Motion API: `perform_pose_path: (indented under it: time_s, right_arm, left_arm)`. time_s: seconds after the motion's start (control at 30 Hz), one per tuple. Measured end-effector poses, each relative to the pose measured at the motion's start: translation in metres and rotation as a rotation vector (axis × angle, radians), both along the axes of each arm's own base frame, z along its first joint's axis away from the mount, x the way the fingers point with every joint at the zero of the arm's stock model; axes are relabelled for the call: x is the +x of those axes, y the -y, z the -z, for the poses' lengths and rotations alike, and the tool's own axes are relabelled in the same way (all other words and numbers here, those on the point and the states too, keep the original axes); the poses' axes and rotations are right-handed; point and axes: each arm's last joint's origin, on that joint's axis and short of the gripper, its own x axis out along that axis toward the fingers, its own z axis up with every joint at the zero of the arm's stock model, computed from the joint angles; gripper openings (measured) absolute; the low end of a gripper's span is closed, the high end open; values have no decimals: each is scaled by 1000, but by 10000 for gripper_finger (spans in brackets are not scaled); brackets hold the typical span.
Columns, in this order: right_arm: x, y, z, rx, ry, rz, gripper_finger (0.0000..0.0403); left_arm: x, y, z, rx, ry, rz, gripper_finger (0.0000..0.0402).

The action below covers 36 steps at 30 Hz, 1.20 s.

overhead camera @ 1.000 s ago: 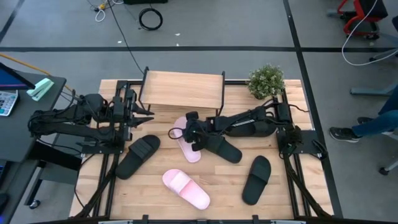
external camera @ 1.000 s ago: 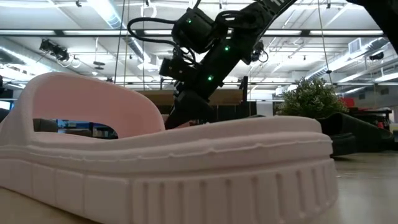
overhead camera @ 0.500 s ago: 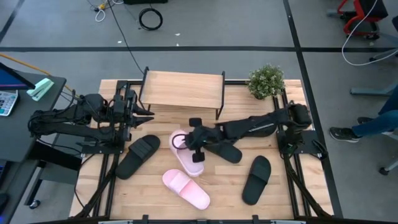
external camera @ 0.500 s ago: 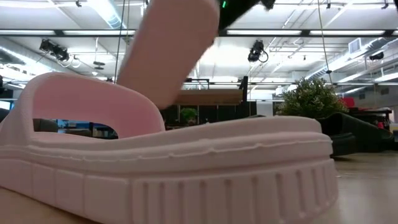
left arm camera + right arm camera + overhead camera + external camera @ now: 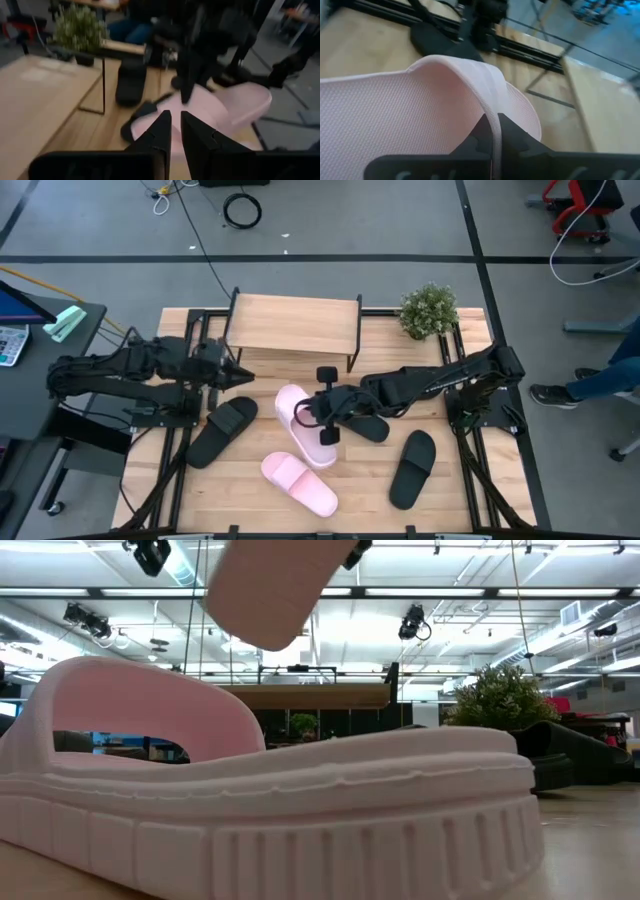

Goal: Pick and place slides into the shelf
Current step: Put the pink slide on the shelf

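Barely started: the shelf (image 5: pixel 293 323) had 0 slides. Right gripper (image 5: pixel 322 415) was clamped on 1 pink slide (image 5: pixel 305 423), lifted; left gripper (image 5: pixel 238 376) sat nearly closed, empty.

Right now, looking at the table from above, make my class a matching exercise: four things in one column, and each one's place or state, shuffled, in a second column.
Things
1. Right pincer
2. Left pincer
3. Potted plant
4. Second pink slide

Places or states
A. Lies flat on the tabletop at the near edge
B. Stands on the far right corner, beside the shelf
C. Shut on the strap of a lifted pink slide
D. Empty, fingers almost together, beside the shelf's left end

Pairs: 1-C, 2-D, 3-B, 4-A
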Motion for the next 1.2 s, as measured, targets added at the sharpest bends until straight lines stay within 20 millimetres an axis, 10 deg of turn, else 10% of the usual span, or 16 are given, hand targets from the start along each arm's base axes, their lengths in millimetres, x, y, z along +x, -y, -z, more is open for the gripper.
perform_pose_path:
  time_s: [0.3, 0.5, 0.9, 1.2]
  right_arm:
    - [-1, 18, -1, -204, -18, 200, 13]
    - [3, 70, -6, -354, -25, 391, 10]
    - [4, 192, -29, -98, 325, 344, 9]
    - [33, 224, -4, 13, 435, 276, 9]
  left_arm:
    - [26, 21, 20, -8, -155, 168, 39]
    - [36, 29, 16, -8, -92, 204, 40]
    - [11, 23, -69, 138, 240, 143, 40]
    - [-7, 19, -113, 285, 344, 145, 39]
